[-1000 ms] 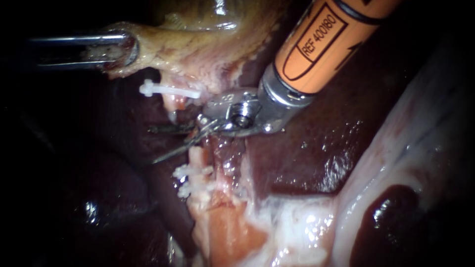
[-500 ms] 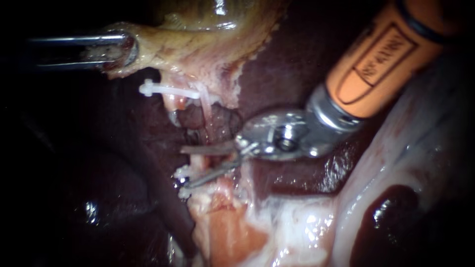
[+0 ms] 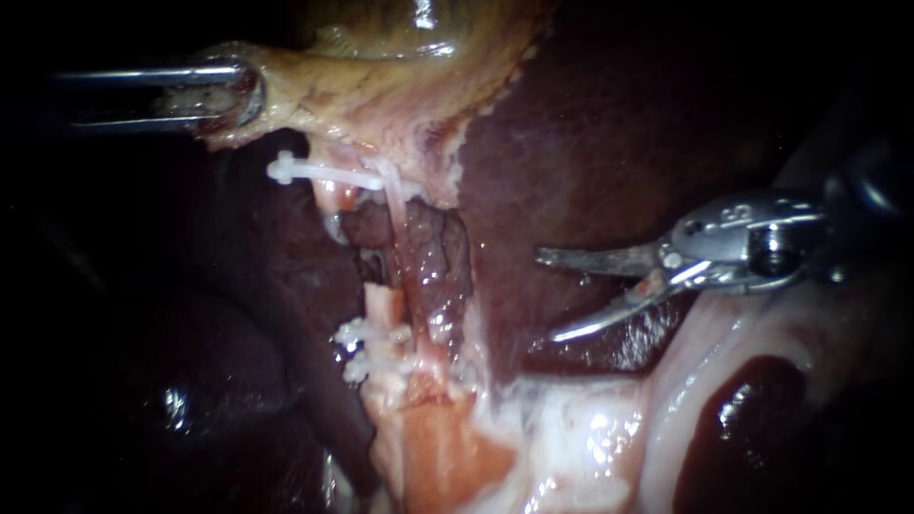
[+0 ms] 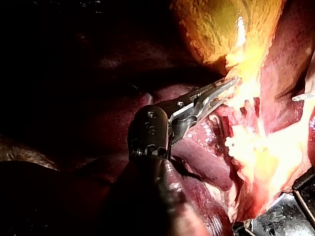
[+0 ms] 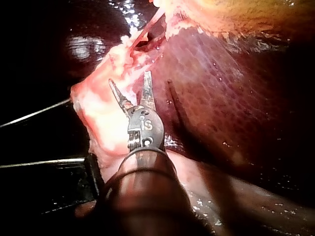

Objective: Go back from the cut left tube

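The left tube is cut through. Its upper stump point(image 3: 328, 197) hangs below a white clip point(image 3: 324, 173), and its lower stump point(image 3: 384, 303) stands above two white clips point(image 3: 362, 346). A thin pale tube point(image 3: 393, 205) still runs down beside the gap. My right instrument point(image 3: 547, 296), with its slim blades open and empty, sits over the liver point(image 3: 590, 162), well to the right of the cut. The right wrist view shows the same blades point(image 5: 129, 78) apart, short of the pale tissue. My left instrument point(image 3: 224, 95) is shut on the gallbladder point(image 3: 381, 86) edge, as also seen in the left wrist view point(image 4: 224, 89).
Pale fatty tissue point(image 3: 590, 447) spreads across the lower middle, with a dark glossy liver lobe point(image 3: 752, 409) at the lower right. Raw dark tissue point(image 3: 433, 257) lies between the stumps and the liver.
My right instrument has drawn back to the right and slightly down, away from the cut tube, with its blades still open. The left instrument and the gallbladder have held still.
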Motion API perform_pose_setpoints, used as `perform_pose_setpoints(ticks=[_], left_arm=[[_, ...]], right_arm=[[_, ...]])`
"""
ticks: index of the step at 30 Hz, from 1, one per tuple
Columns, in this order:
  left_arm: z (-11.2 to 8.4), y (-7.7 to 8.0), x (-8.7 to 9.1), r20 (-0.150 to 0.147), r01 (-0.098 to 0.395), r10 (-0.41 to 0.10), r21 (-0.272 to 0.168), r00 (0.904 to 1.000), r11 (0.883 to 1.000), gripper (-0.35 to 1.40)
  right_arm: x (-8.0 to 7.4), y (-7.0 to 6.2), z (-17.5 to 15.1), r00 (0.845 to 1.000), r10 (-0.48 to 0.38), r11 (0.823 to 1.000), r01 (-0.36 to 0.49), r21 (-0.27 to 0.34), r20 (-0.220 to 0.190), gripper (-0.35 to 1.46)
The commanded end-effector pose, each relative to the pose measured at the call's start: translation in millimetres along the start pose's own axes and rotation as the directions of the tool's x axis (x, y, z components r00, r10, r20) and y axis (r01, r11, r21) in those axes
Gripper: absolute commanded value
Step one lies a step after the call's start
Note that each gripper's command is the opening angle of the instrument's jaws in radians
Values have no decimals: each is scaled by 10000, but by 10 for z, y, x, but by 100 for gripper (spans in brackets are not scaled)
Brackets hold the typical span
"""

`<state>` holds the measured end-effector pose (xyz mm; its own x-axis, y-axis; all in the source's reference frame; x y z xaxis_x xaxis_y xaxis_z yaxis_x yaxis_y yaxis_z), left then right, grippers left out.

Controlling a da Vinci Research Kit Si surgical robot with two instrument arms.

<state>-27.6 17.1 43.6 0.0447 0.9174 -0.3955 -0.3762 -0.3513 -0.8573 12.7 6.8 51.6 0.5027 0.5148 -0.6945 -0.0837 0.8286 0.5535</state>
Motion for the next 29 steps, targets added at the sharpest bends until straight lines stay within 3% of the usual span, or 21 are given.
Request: perform_pose_setpoints(ticks=[1,7,11,17,29], left_arm=[[2,-1,-1,-4,0,0,12,10000,10000,-35],[17,-13,-10,-47,-65,65,53,10000,10000,-35],[36,-23,-25,-120,-162,163,72,9998,9998,-35],[62,-35,-43,95,-279,278,39,9996,9996,-35],[56,-36,-40,151,-269,268,6,9995,9996,-35]], right_arm=[[-2,1,-2,10000,-21,9998,21,182,8,143],[-7,4,-5,10000,-40,9998,40,201,10,143],[-7,4,-6,10000,-42,9998,42,204,10,143],[-8,5,-6,10000,-41,9998,40,202,10,143],[-6,6,-2,10000,-27,9991,26,419,18,143]])
